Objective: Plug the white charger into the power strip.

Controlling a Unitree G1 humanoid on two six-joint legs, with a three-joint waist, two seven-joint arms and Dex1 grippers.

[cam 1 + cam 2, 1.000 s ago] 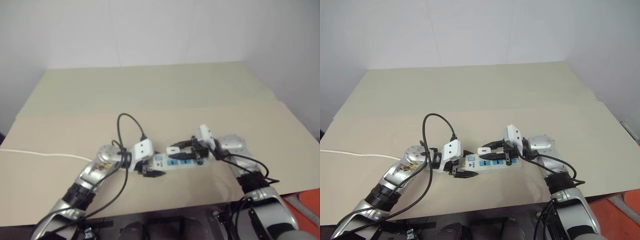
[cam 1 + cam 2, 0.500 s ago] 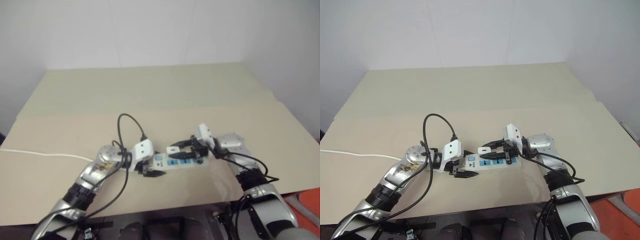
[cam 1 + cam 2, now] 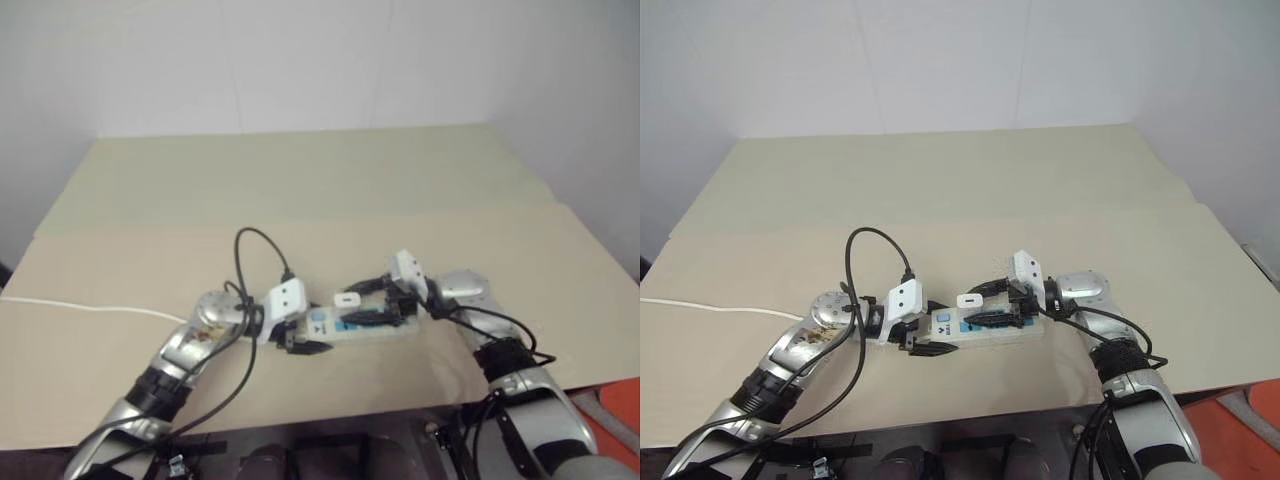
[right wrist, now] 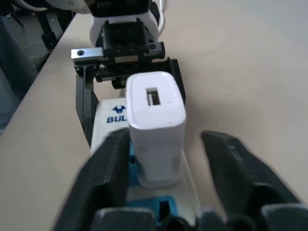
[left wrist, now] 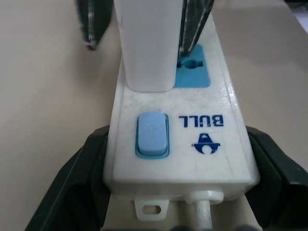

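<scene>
Standing upright in the power strip (image 3: 985, 325), the white charger (image 4: 155, 126), seated in the blue socket nearest the switch (image 5: 152, 134), USB port facing up. Right gripper (image 4: 185, 159) straddling it, black fingers (image 4: 110, 168) spread apart on either side, no contact showing. Left gripper (image 5: 178, 192) clamped on the strip's switch end, 1 finger (image 5: 72, 192) on each long side, cord (image 5: 202, 214) running out between. On the beige table (image 3: 940, 190), strip lying at about 6 o'clock, both grippers meeting over it from 9 and 3 o'clock.
</scene>
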